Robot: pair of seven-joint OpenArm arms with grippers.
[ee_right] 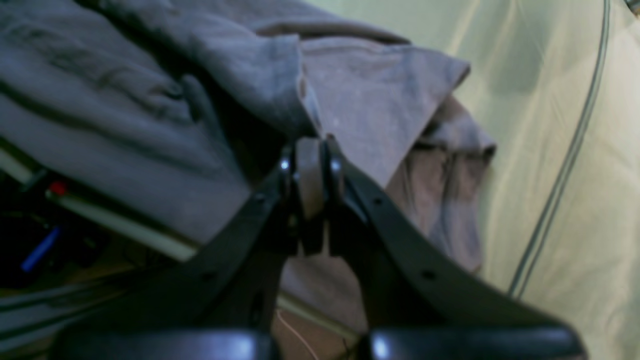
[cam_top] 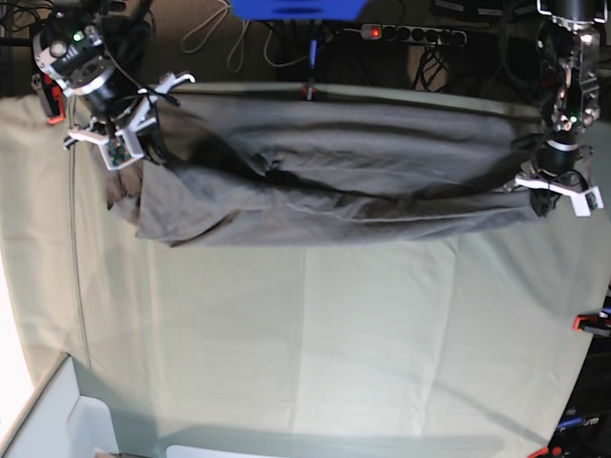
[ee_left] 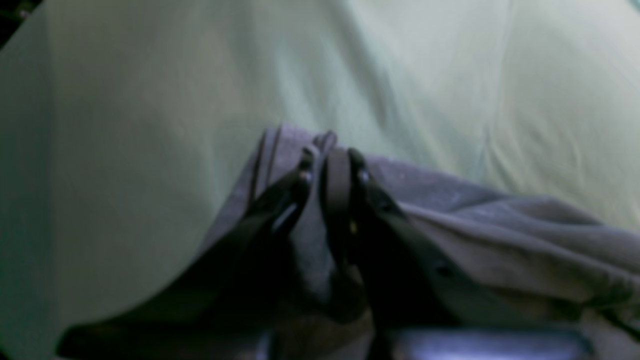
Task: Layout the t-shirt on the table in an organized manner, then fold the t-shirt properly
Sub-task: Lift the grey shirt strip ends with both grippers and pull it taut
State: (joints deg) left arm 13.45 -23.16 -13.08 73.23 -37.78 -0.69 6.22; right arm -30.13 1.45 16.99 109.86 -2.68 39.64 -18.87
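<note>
The table (cam_top: 334, 343) filled most of the base view, clad in pale green cloth with crease lines, and its near half lay bare. Red clamps (cam_top: 584, 322) sat at its right edge.

The t-shirt (cam_top: 334, 181) stretched as a long bunched band along the far edge of the table, held up between the two arms. Deep folds ran along its length, and one sleeve (cam_top: 172, 215) drooped below the band on the base view's left side.

The right gripper (ee_right: 309, 165) was clamped together on a pinch of shirt fabric, with cloth visible between its pads. The left gripper (ee_left: 330, 165) was likewise closed on a hemmed edge of the shirt, with a fold of fabric between its fingers.

The step in hand appeared to be the layout stage. To do it well, both grips would need to hold firm while the arms carried the shirt toward the bare middle of the table, keeping even tension so the band would open flat. Lowering the trailing edge first would probably let the folds smooth out. Uneven pull could twist the cloth or slip a pinch.
</note>
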